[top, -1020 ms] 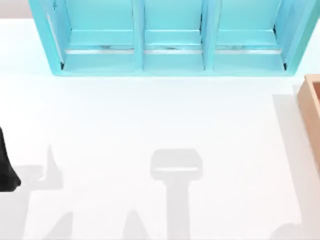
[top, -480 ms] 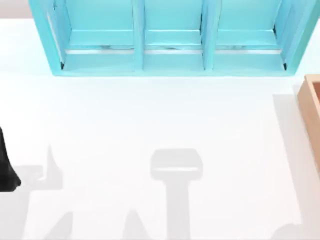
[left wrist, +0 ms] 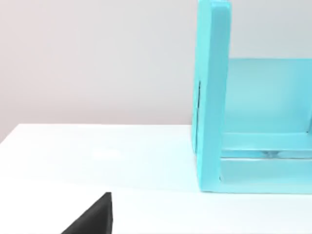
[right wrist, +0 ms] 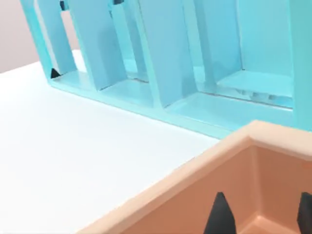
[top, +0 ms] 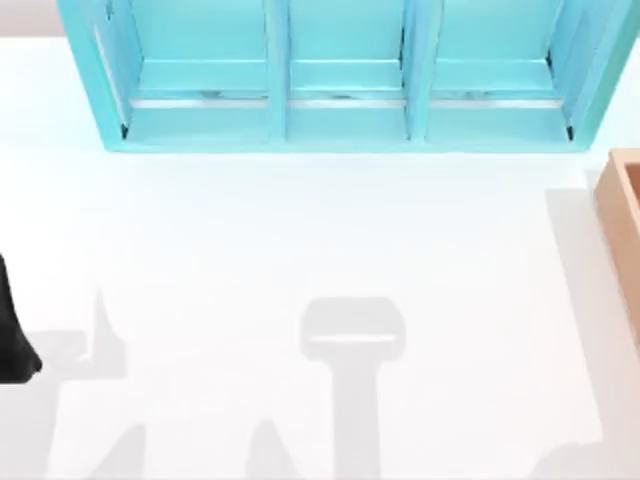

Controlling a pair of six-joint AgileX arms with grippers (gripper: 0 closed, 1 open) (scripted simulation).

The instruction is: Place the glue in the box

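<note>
— What is the setting?

— A plain white table (top: 300,230) with a pale, bare wall (left wrist: 97,58) behind it. Soft grey shadows lie across the near half of the tabletop.

— And how many things are on it?

— One turquoise shelf unit (top: 340,125) along the far side, with three compartments side by side. One tan box (top: 622,215) sits at the table's right edge, cut off by the frame, near the shelf unit's right end but apart from it. There are two arms.

— Where is the left arm?

— The left arm (top: 10,340) is parked at the table's left edge as a dark shape low over the surface. Its wrist camera faces the left end wall of the shelf unit. Whether the left gripper (left wrist: 92,219) is open or closed I cannot tell.

— And the right one?

— The right gripper (right wrist: 263,217) is over the box and pointing down into it. Its two dark fingertips (right wrist: 220,214) stand spread well apart, so it is open. The box's inner wall shows between them. The raised tan rim runs close by, with the shelf unit beyond.

— The glue?

— I cannot tell where it lies.
</note>
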